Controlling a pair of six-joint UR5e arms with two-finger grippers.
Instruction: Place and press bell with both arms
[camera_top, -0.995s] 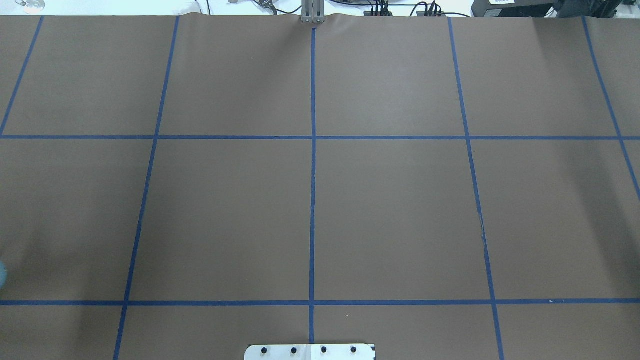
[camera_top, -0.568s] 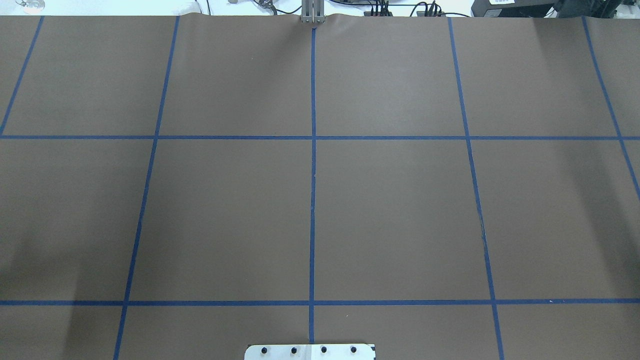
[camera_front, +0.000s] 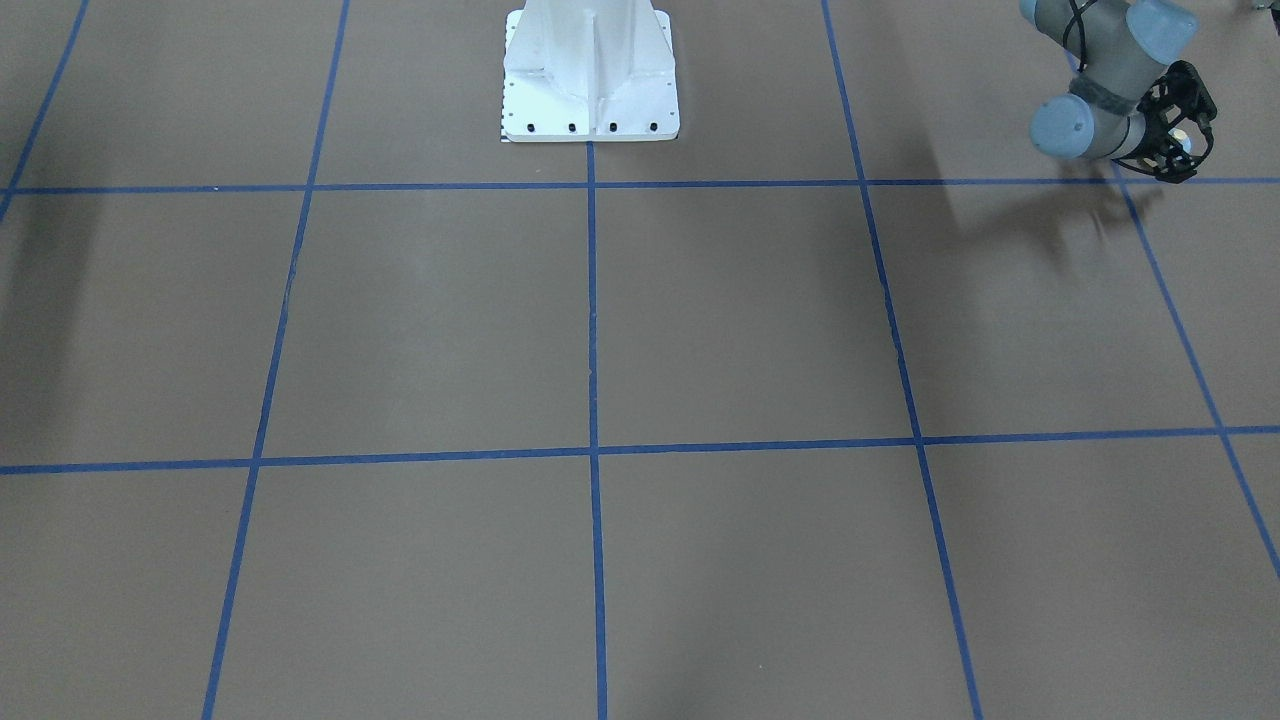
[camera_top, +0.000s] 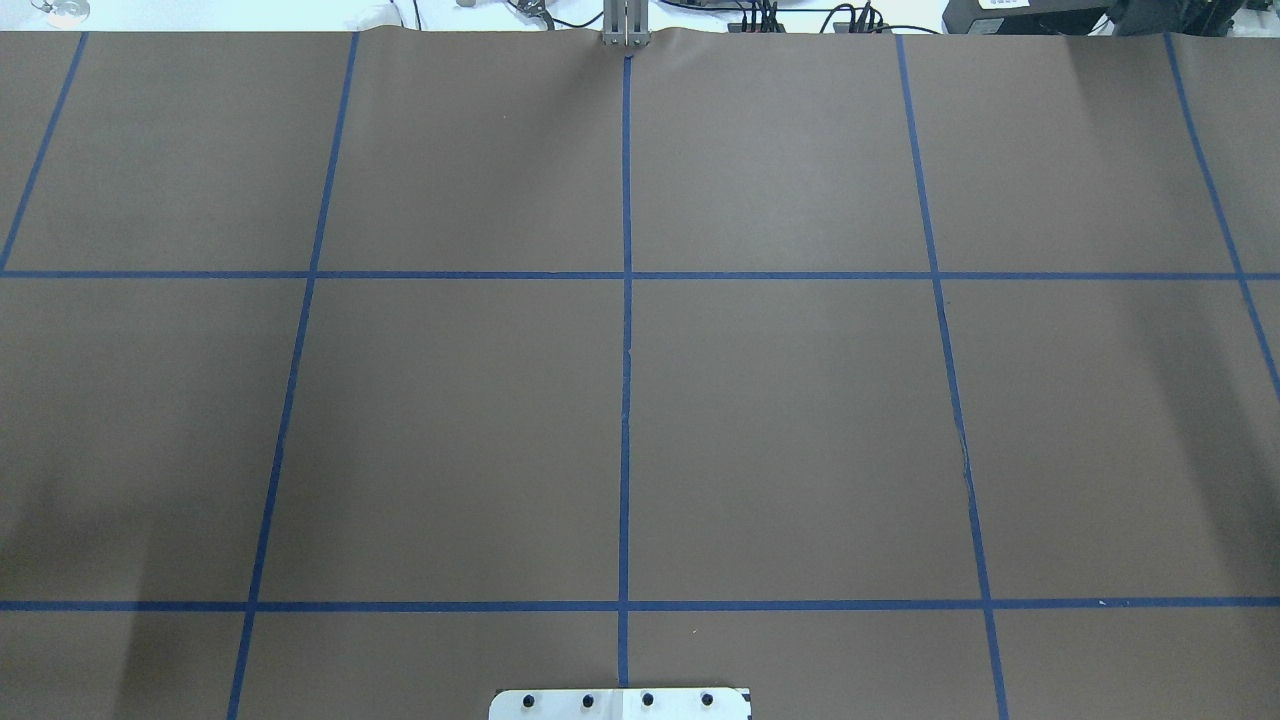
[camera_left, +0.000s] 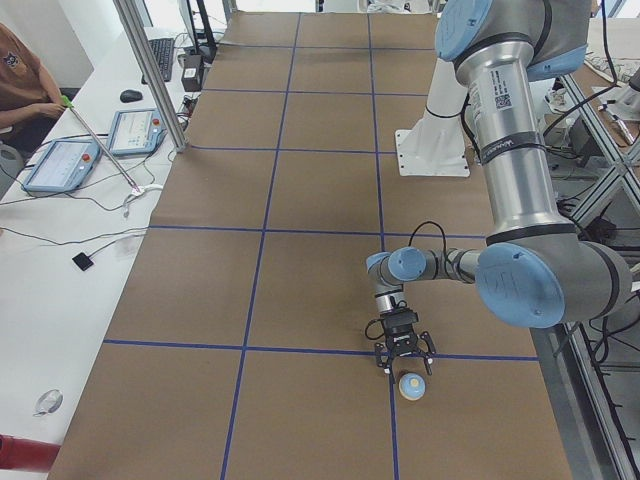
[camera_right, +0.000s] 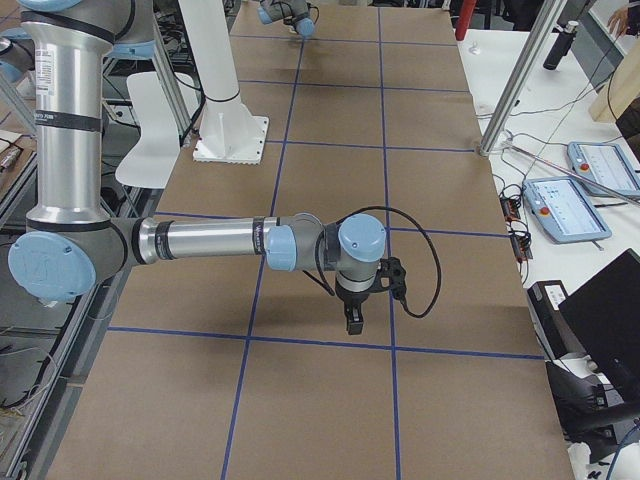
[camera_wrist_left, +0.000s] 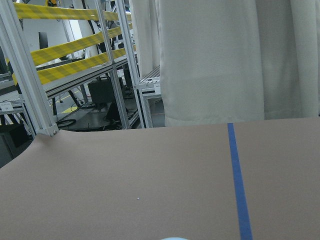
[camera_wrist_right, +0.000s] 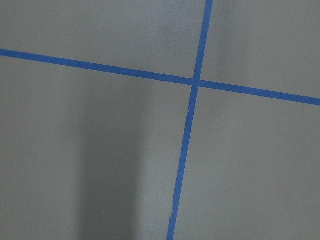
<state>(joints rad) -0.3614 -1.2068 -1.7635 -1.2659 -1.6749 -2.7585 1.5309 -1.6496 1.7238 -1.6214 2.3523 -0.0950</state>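
The bell (camera_left: 411, 386), light blue with a cream button, stands on the brown table near its left end. A sliver of its top shows at the bottom edge of the left wrist view (camera_wrist_left: 172, 238). My left gripper (camera_left: 405, 366) hangs just behind and above the bell with its fingers spread, touching nothing. It also shows at the top right of the front-facing view (camera_front: 1178, 140). My right gripper (camera_right: 353, 325) points down over the table near a tape crossing. It shows only in the right side view, so I cannot tell its state. The overhead view shows neither arm.
The white pedestal (camera_front: 590, 70) stands at the table's robot side (camera_top: 620, 703). Blue tape lines (camera_wrist_right: 192, 82) divide the brown table into squares. The operators' desk with tablets (camera_left: 60, 165) and a metal post (camera_left: 150, 70) runs along the far side.
In the overhead view a small light blue patch at the left edge one second ago has gone out of view. The table there looks otherwise the same.
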